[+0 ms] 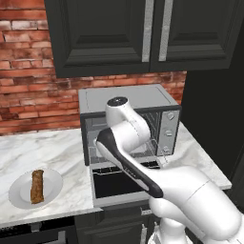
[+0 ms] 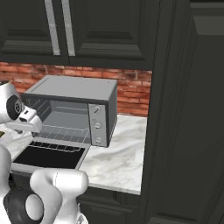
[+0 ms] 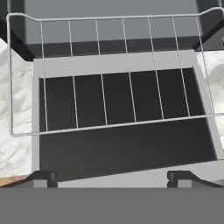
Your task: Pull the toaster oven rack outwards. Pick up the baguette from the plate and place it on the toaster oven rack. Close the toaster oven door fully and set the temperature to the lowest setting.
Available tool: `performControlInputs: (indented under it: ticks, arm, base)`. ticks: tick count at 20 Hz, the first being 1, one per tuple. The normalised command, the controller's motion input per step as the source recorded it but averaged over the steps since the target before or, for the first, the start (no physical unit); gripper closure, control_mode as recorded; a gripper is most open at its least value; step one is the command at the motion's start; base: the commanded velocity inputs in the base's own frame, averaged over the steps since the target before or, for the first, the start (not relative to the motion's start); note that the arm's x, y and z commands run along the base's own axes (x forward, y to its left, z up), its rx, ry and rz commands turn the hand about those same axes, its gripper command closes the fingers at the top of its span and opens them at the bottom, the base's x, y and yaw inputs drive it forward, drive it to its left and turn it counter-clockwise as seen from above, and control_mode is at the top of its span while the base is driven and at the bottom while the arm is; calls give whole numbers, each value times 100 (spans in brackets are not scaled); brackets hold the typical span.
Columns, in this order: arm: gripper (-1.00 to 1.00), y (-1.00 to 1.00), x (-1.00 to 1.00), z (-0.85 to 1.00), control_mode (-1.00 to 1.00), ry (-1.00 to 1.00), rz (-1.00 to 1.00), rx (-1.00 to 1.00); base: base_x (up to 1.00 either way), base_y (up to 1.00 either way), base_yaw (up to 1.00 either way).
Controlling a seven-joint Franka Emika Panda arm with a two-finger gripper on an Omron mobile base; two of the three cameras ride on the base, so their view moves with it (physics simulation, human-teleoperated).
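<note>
The grey toaster oven (image 1: 128, 97) (image 2: 70, 87) stands on the marble counter with its door (image 2: 48, 157) (image 3: 122, 148) folded down flat. The wire toaster oven rack (image 3: 113, 74) (image 2: 61, 133) sticks out of the cavity over the door's dark glass. My gripper (image 3: 111, 179) hovers above the door's outer edge, looking down on the rack. It is open, with nothing between its fingertips (image 3: 43, 178). The brown baguette (image 1: 37, 186) lies on the white plate (image 1: 19, 193) at the counter's front left, well away from the gripper. Three knobs (image 2: 97, 124) sit on the oven's right panel.
Dark upper cabinets (image 1: 143, 33) hang over the oven, and a red brick wall (image 1: 28, 86) runs behind it. A tall dark cabinet (image 2: 188, 131) closes off the counter (image 2: 118, 157) on the right. My own arm (image 1: 128, 162) crosses in front of the oven in the left base view.
</note>
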Motion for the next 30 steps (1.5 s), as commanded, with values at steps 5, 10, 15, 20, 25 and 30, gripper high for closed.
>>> performControlInputs:
  ticks: [5, 10, 15, 20, 25, 30]
  arm:
    - [-100, 100, -9, 44, -100, 9, 0, 0]
    - [-100, 100, 0, -16, -100, 1, 0, 0]
    - [-100, 100, 0, -35, -100, 5, 0, 0]
    - [-100, 100, 6, -54, -100, 0, 7, 6]
    - [-100, 90, 37, -53, -100, 0, 1, 0]
    - [-100, 16, 37, -24, -100, 0, -4, 0]
  base:
    - [0, 0, 0]
    - [0, 0, 0]
    - [0, 0, 0]
    - [0, 0, 0]
    - [0, 0, 0]
    - [0, 0, 0]
